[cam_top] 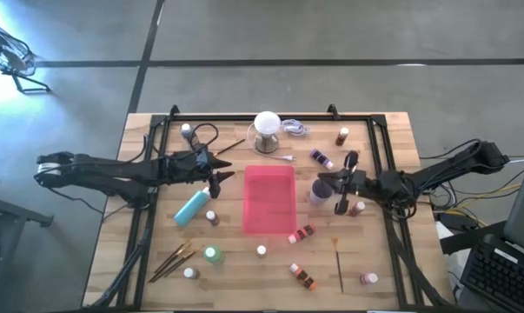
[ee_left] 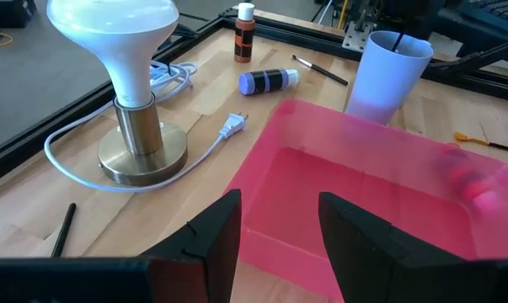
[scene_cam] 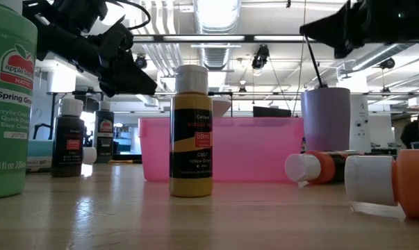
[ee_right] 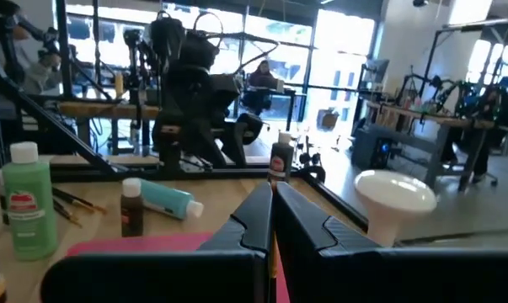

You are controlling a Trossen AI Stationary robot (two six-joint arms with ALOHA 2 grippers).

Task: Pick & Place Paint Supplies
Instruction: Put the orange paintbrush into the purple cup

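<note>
My right gripper (cam_top: pixel 324 181) (ee_right: pixel 271 210) hovers level over a lavender cup (cam_top: pixel 319 193) (scene_cam: pixel 325 118) just right of the pink tray (cam_top: pixel 248 209), shut on a thin dark brush (scene_cam: pixel 313 62) that runs down into the cup. My left gripper (cam_top: pixel 222 169) (ee_left: pixel 279 227) is open above the tray's far left corner, with nothing between its fingers. A teal bottle (cam_top: pixel 192 207) lies on its side left of the tray. A green bottle (cam_top: pixel 212 255) and small paint bottles (cam_top: pixel 301 233) are scattered on the near half of the table. Loose brushes (cam_top: pixel 170 261) lie near left. My right gripper pinches the brush near its upper end (scene_cam: pixel 308 43) between its two shut fingers; a thin orange sliver (ee_right: pixel 274 252) shows between them. The fingers come level from the table's right side. The brush slants down from them, and its lower part stands inside the cup.
A white ball-topped lamp stand (cam_top: pixel 268 130) with its cord (ee_left: pixel 152 160) stands behind the tray. A black frame (cam_top: pixel 270 116) runs around the work area. One more brush (cam_top: pixel 338 261) lies near right. A yellow bottle (scene_cam: pixel 191 132) stands upright in front of the tray.
</note>
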